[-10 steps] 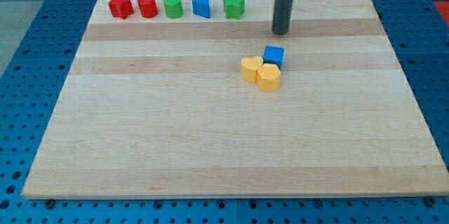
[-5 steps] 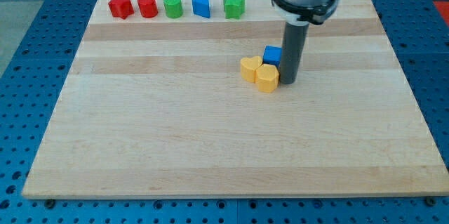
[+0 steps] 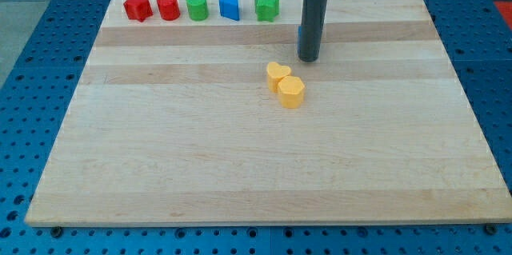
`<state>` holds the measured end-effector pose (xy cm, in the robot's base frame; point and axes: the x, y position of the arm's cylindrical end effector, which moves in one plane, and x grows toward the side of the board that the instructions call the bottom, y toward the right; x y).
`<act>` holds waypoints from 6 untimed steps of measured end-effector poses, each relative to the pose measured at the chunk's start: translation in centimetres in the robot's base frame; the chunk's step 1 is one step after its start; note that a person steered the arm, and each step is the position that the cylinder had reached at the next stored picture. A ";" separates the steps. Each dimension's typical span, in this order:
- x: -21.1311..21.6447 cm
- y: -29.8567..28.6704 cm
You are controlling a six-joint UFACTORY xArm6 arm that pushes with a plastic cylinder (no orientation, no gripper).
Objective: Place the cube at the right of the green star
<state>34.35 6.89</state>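
Observation:
The green star [image 3: 266, 6] stands in the row along the board's top edge. My rod comes down from the view's top and my tip [image 3: 310, 59] rests on the board, below and to the right of the star. The blue cube [image 3: 300, 41] is almost wholly hidden behind the rod; only a thin blue sliver shows at the rod's left edge, just above my tip. The cube lies lower than the star and to its right, apart from it.
A red star [image 3: 138, 6], a red cylinder [image 3: 168, 6], a green cylinder [image 3: 198, 6] and a blue wedge-like block [image 3: 230, 5] line the top edge left of the green star. A yellow heart [image 3: 278, 73] and another yellow block [image 3: 291, 92] touch each other below-left of my tip.
My tip went down to the cube's right side, then moved up and left, carrying the cube toward the view's top. The two yellow blocks shifted slightly left and now stand apart from the cube.

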 end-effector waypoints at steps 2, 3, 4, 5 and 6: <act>-3.7 0.0; -5.3 0.0; -6.8 0.0; -7.9 0.0; -8.5 0.0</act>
<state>25.87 6.89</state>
